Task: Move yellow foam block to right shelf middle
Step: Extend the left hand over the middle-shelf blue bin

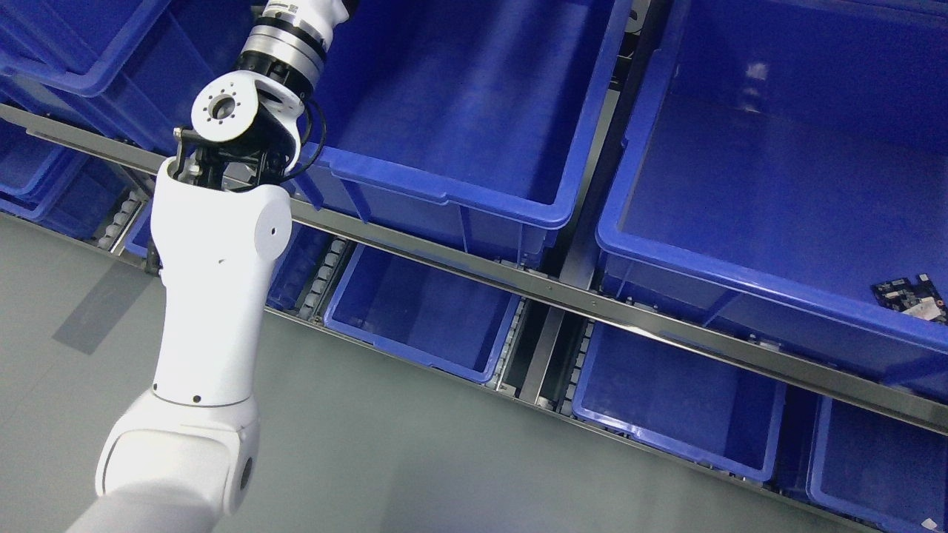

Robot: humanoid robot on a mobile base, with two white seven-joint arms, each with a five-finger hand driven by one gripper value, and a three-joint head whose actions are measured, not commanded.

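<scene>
Blue bins (474, 111) on shelving (563, 292)

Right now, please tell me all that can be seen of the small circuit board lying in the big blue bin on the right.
The circuit board is small, flat and dark, with tiny pale parts and a whitish patch at its right end. It lies slightly tilted on the floor of the large blue bin, in the near right corner close to the front wall. Its right end reaches the picture's edge. Nothing else touches it; the robot's left arm is far away.

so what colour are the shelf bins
Blue, all of them; the bins show clearly in the head view.
</scene>
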